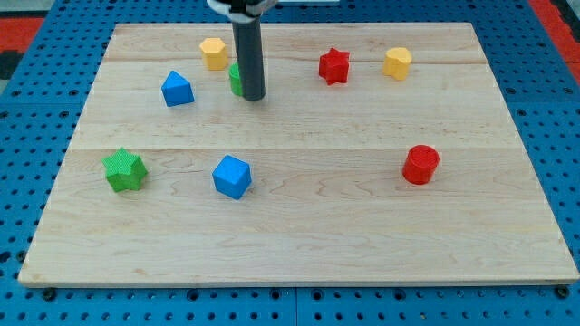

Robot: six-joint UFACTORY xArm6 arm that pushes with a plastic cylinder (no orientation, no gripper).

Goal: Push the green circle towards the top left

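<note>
The green circle point(235, 79) lies near the view's top, left of centre, mostly hidden behind my rod. My tip point(253, 97) rests on the board just to the right of it and a little lower, touching or nearly touching it. A yellow hexagon block point(214, 53) sits just above and left of the green circle. A blue block point(177, 89) lies to the circle's left.
A red star point(333, 66) and a yellow block point(397, 62) lie at the view's top right. A red cylinder point(420, 165) sits at the right. A green star point(124, 170) and a blue cube point(232, 176) lie lower left. The wooden board point(299, 254) ends in blue pegboard.
</note>
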